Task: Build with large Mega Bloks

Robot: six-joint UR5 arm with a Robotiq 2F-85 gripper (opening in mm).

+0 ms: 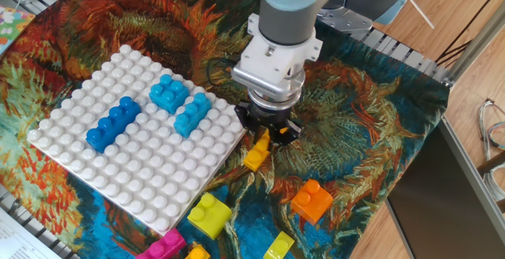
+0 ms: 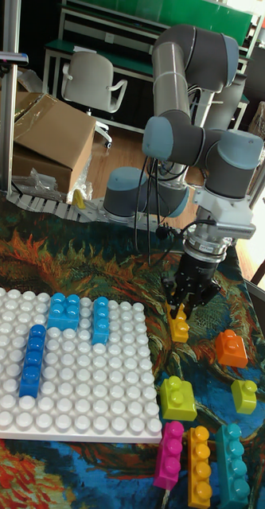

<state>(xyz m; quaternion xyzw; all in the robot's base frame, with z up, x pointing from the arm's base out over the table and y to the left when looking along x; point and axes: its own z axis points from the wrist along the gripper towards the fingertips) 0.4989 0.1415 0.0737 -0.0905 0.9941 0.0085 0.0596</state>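
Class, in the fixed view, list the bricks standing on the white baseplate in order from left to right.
Dark blue brick → square light blue brick → long light blue brick.

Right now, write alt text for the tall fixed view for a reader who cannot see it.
A robot arm's gripper holds a yellow-orange brick just past the right edge of a white studded baseplate that carries one dark blue brick and two light blue bricks. Loose orange, lime, pink and teal bricks lie on the patterned cloth.
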